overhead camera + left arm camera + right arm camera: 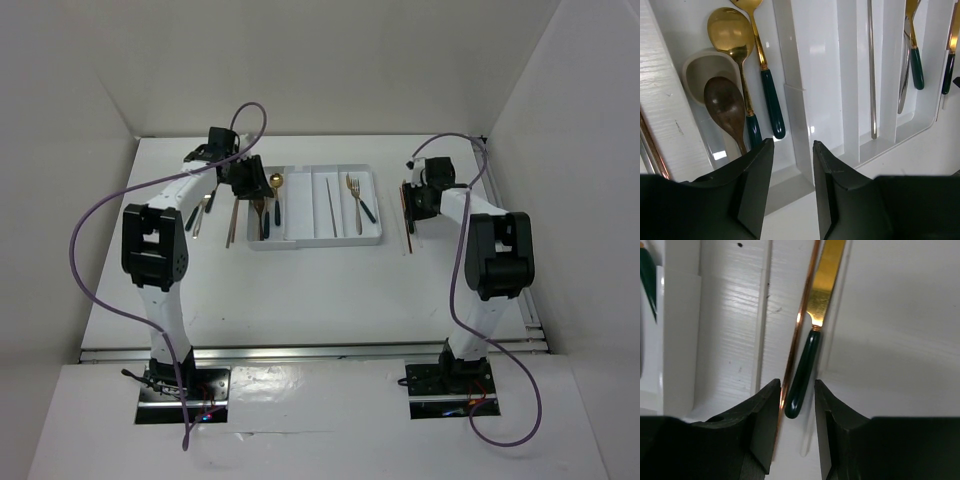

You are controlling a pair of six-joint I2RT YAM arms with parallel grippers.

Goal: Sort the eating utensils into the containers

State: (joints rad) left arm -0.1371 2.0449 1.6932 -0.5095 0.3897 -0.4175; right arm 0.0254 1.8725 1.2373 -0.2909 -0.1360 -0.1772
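The white tray (372,205) lies at the table's middle back. Its left compartment holds gold spoons (730,32) with teal handles and a darker brown spoon (725,105). A thin chopstick (872,70) lies in the third compartment and a fork (354,192) in the fourth. My left gripper (793,147) is open and empty over the tray's back left part, above the spoon compartment. My right gripper (797,390) is open, right of the tray. Its fingers straddle the teal handle of a gold knife (802,375) and a copper chopstick (800,320) on the table.
Left of the tray, more utensils (203,212) and a chopstick (231,222) lie on the table. The tray's right wall (682,315) stands just left of my right gripper. White walls enclose the table at the back and both sides.
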